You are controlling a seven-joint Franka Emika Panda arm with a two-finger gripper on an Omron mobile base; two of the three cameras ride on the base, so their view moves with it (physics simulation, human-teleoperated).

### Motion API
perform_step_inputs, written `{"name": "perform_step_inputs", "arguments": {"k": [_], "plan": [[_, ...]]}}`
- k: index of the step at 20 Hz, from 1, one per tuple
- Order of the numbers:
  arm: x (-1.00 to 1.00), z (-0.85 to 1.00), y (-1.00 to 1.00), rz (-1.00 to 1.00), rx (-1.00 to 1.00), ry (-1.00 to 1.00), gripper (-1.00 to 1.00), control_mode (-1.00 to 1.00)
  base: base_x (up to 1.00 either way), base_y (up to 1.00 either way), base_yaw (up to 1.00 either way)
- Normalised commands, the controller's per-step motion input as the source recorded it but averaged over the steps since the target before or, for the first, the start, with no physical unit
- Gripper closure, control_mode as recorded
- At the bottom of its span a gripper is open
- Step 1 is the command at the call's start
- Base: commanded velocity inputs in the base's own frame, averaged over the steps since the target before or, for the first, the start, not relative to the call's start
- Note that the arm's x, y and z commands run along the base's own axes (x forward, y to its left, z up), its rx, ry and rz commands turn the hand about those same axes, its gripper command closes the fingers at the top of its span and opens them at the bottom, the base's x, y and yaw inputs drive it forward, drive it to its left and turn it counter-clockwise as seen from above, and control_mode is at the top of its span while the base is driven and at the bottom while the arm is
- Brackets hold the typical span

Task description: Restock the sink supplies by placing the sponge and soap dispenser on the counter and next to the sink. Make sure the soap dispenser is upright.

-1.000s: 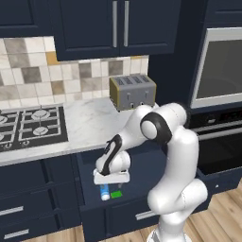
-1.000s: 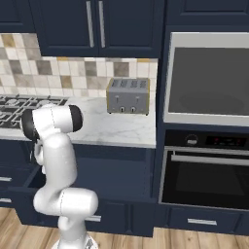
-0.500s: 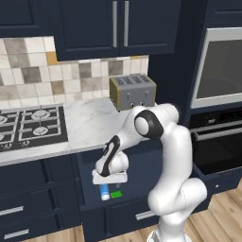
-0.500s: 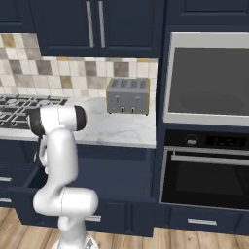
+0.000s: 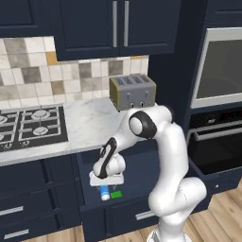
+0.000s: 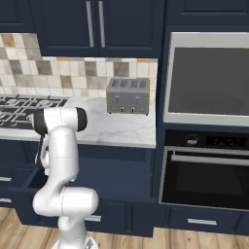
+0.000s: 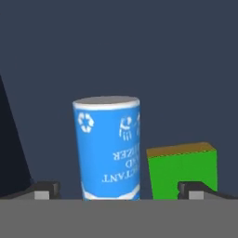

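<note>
Inside open drawer (image 5: 97,203): soap dispenser (image 7: 108,148); sponge (image 7: 182,170).

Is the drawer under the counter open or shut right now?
Open. The drawer is pulled out below the counter, with the soap dispenser and sponge visible inside.

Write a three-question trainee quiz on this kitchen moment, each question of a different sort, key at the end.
1. True or false: the gripper is shut on the soap dispenser.
2. The sponge lies: A) on the counter, B) in the open drawer beside the dispenser, C) on the stovetop.
3. Fill in: the appliance on the counter by the backsplash is a ____.

Key: 1 false, the jaws stand open; 2 B; 3 toaster.
</note>
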Motion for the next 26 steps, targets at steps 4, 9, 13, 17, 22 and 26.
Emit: {"name": "perform_step_inputs", "arguments": {"k": [4, 9, 13, 17, 22, 26], "plan": [[0.07, -0.35, 0.16, 0.00, 0.00, 0.00, -1.00, -1.00, 0.00, 0.00, 0.00], [0.01, -0.34, 0.16, 0.00, 0.00, 0.00, -1.00, -1.00, 0.00, 0.00, 0.00], [0.00, -0.32, 0.17, 0.00, -0.01, 0.00, 1.00, -1.00, 0.00, 0.00, 0.00], [0.00, -0.02, 0.14, 0.00, -0.01, -0.01, 1.00, -1.00, 0.00, 0.00, 0.00], [-0.05, 0.73, -0.23, -0.05, 0.00, -0.06, 1.00, -1.00, 0.00, 0.00, 0.00], [-0.22, 1.00, -0.43, -0.11, 0.01, -0.04, 1.00, -1.00, 0.00, 0.00, 0.00]]}}
